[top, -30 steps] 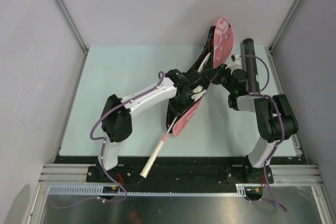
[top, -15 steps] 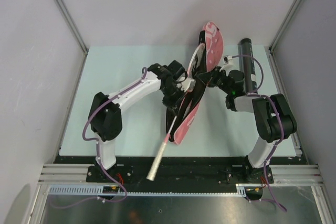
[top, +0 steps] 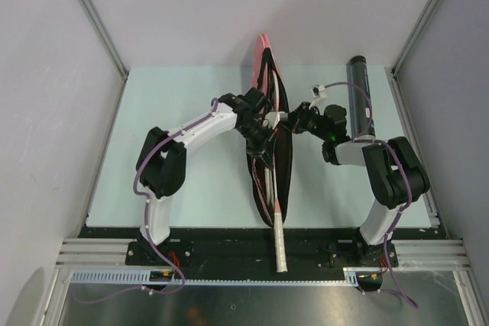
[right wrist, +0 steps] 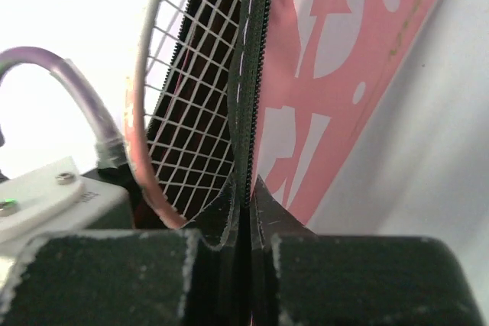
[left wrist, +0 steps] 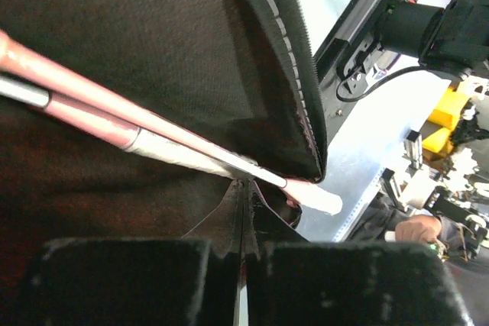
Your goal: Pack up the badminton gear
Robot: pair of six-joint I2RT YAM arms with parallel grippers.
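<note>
The pink "SPORT" racket bag (top: 267,57) stands on its edge in the middle of the table, held by my right gripper. My left gripper (top: 262,123) is shut on a racket's shaft. My right gripper (top: 296,123) is shut on the bag's zipper edge (right wrist: 244,104). A racket head (right wrist: 187,104) with a pink frame sits inside the bag, and two pink shafts (left wrist: 92,89) run through it. A white handle (top: 280,243) sticks out over the near table edge. The black tube (top: 359,95) lies at the back right. No shuttlecocks are in view.
The pale green table (top: 176,166) is walled at the back and both sides. The black tube lies close beside the right arm (top: 390,169). The bag's pink printed face (right wrist: 351,66) fills the right of the right wrist view.
The bag has swung left and turned up onto its edge. The racket handle swung from the lower left to point straight at the near edge. The right gripper moved left with it.
</note>
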